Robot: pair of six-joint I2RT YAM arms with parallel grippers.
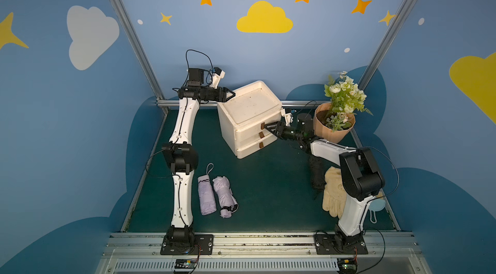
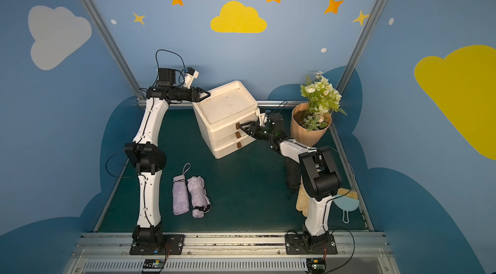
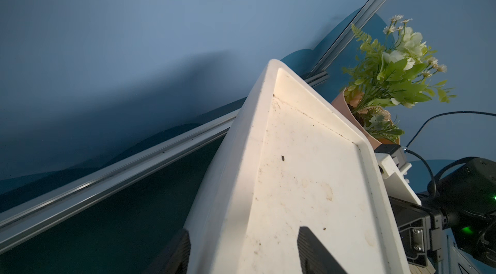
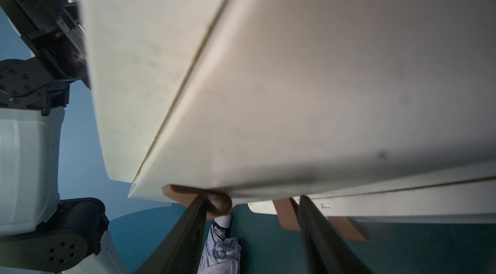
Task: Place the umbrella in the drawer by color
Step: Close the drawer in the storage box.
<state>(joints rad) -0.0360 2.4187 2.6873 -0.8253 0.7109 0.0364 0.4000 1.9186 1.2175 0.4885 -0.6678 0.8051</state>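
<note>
Umbrellas (image 1: 206, 197) are lying in both top views, well apart from the left gripper (image 1: 230, 96) and right gripper (image 1: 265, 128), none stowed, drawers (image 1: 249, 131) sitting closed. Left wrist: spread jaws are straddling the chest rim (image 3: 252, 130). Right wrist: spread jaws are hovering at a brown tab (image 4: 220, 202).

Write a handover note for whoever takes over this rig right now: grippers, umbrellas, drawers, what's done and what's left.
Left gripper: open, jaws astride the top corner of the drawer cabinet.
Right gripper: open, at the brown tab of the top drawer, not closed on it.
Umbrellas: the sleeved lilac umbrella and bare lilac umbrella lie side by side on the mat beside the left arm. The black umbrella lies by the right arm, partly hidden.
Done: nothing stowed; all three drawers look shut.
Left: open a drawer, then stow each umbrella by color.
</note>
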